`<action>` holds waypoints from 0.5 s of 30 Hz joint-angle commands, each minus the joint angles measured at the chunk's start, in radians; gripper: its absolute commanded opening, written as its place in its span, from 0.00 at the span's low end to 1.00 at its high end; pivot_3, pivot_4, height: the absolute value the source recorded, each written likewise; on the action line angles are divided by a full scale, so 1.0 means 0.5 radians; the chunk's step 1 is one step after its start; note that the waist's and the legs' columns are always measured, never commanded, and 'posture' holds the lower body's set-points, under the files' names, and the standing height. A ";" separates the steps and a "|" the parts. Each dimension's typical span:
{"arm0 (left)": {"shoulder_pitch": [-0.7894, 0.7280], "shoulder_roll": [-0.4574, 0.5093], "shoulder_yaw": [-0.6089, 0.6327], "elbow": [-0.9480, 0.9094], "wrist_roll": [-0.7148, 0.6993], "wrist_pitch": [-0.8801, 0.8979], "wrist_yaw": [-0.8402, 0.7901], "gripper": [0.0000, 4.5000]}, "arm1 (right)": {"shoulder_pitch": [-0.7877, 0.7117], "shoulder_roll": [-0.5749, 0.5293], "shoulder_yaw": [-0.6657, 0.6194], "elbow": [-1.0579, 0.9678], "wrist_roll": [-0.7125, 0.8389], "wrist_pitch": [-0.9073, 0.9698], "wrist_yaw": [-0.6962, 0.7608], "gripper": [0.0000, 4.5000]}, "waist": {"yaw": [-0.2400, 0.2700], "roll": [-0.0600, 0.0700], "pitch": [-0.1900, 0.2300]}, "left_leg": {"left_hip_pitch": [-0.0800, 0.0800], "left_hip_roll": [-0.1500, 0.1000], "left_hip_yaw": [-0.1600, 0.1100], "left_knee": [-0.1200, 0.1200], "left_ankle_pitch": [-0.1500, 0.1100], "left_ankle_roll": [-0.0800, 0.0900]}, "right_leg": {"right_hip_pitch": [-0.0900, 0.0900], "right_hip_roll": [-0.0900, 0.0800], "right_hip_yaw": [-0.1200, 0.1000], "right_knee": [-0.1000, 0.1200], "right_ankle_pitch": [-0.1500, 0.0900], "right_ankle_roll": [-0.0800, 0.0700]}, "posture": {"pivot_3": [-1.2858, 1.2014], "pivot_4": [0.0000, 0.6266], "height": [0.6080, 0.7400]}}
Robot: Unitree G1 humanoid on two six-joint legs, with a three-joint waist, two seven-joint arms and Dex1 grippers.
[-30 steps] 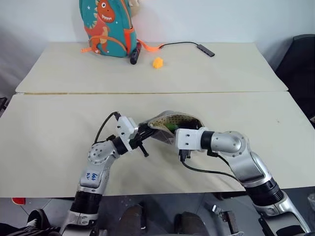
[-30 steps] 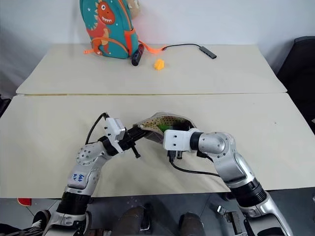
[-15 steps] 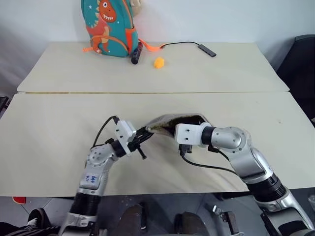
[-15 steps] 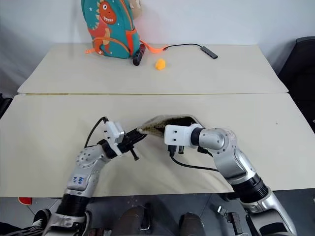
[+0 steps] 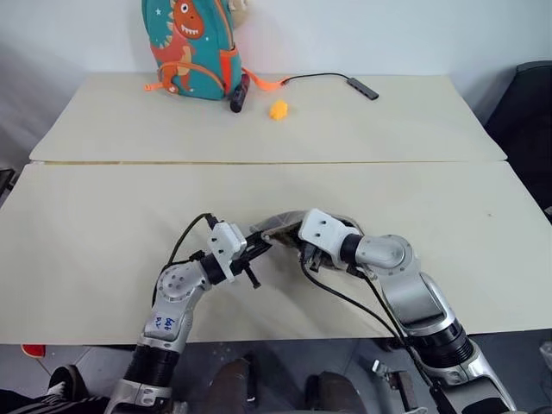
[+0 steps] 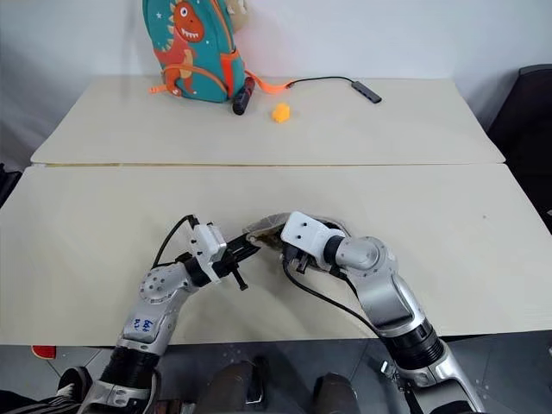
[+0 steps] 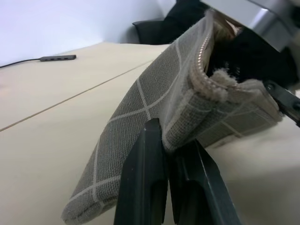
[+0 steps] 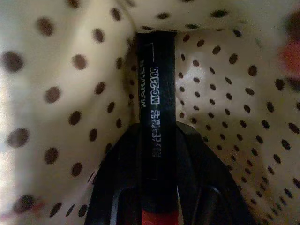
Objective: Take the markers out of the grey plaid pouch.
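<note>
The grey plaid pouch (image 5: pixel 281 225) lies low over the front table, its mouth turned toward my right arm. My left gripper (image 7: pixel 164 137) is shut on the pouch's zipper edge (image 7: pixel 206 75), pinching the fabric between both black fingers. My right gripper (image 8: pixel 157 131) is inside the pouch, surrounded by the dotted tan lining (image 8: pixel 61 93). It is shut on a slim marker (image 8: pixel 156 89), whose black end with white print runs on past the fingers and whose red body shows near the wrist. From the head views the right fingers are hidden behind the white wrist housing (image 5: pixel 321 228).
At the back of the far table stand a teal dinosaur backpack (image 5: pixel 190 43), a dark stubby cylinder (image 5: pixel 237 95), a small yellow object (image 5: pixel 277 109) and a black cable with a hub (image 5: pixel 363 88). A seam (image 5: pixel 259 162) divides the two tables. A black chair (image 5: pixel 528 112) stands at the right.
The pouch has sunk toward the table and its open mouth shows less. My right wrist has tipped downward and sits deeper in the opening. The left gripper keeps its hold.
</note>
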 commanded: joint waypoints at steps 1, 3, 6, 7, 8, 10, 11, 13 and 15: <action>-0.055 -0.031 0.045 -0.020 -0.014 -0.016 0.078 0.00 | -0.074 -0.080 0.006 -0.099 0.043 -0.123 0.034 0.13 | -0.001 0.000 0.000 | 0.000 0.000 0.000 0.000 0.000 0.000 | 0.000 0.000 0.000 0.000 0.000 0.000 | 0.52 0.24 1.00; -0.071 -0.026 0.022 0.008 0.048 -0.057 0.089 0.00 | -0.102 -0.086 -0.012 -0.130 0.104 -0.165 0.051 0.13 | -0.003 0.000 0.000 | 0.000 0.000 0.000 0.000 0.001 0.001 | 0.000 0.000 -0.001 0.000 0.000 0.000 | 0.52 0.24 1.00; -0.078 -0.022 0.045 0.048 0.044 -0.055 0.110 0.00 | -0.096 -0.245 0.028 -0.136 0.098 -0.371 0.143 0.13 | -0.001 0.000 0.000 | 0.000 0.000 0.000 0.000 0.005 0.008 | -0.001 0.001 -0.002 0.001 0.000 0.000 | 0.52 0.24 1.00; -0.081 -0.011 0.059 0.064 0.041 -0.061 0.106 0.00 | -0.088 -0.284 0.019 -0.127 0.110 -0.428 0.159 0.13 | 0.001 0.000 0.000 | 0.000 0.000 0.000 0.000 0.005 0.009 | 0.000 0.001 -0.003 0.001 0.000 0.000 | 0.52 0.24 1.00; -0.081 0.009 0.069 0.080 0.039 -0.069 0.093 0.00 | -0.089 -0.300 -0.008 -0.109 0.122 -0.429 0.146 0.13 | 0.000 0.000 0.000 | -0.001 0.000 0.000 0.000 0.005 0.009 | 0.000 0.000 -0.003 0.000 0.000 0.000 | 0.52 0.24 1.00; -0.079 0.038 0.076 0.100 0.037 -0.085 0.073 0.00 | -0.104 -0.313 -0.040 -0.082 0.145 -0.440 0.127 0.13 | -0.004 0.000 0.000 | -0.001 0.001 0.000 0.000 0.006 0.010 | 0.000 0.001 -0.003 -0.001 0.000 0.000 | 0.52 0.24 1.00; -0.078 0.055 0.077 0.115 0.041 -0.097 0.064 0.00 | -0.126 -0.306 -0.066 -0.076 0.175 -0.437 0.125 0.13 | -0.009 0.000 0.000 | -0.001 0.001 0.000 -0.001 0.006 0.009 | 0.000 0.001 -0.003 0.000 0.000 0.000 | 0.52 0.24 1.00; -0.082 0.061 0.090 0.137 0.033 -0.100 0.078 0.00 | -0.156 -0.310 -0.088 -0.076 0.228 -0.472 0.148 0.13 | -0.009 0.000 0.000 | 0.000 0.001 0.001 -0.001 0.006 0.009 | -0.001 0.002 -0.005 0.000 0.000 0.000 | 0.52 0.24 1.00; -0.087 0.060 0.091 0.144 0.029 -0.101 0.087 0.00 | -0.166 -0.329 -0.083 -0.086 0.259 -0.499 0.181 0.13 | -0.006 0.000 0.000 | -0.001 0.001 0.001 -0.001 0.006 0.010 | 0.000 0.001 -0.004 0.000 0.000 0.000 | 0.52 0.24 1.00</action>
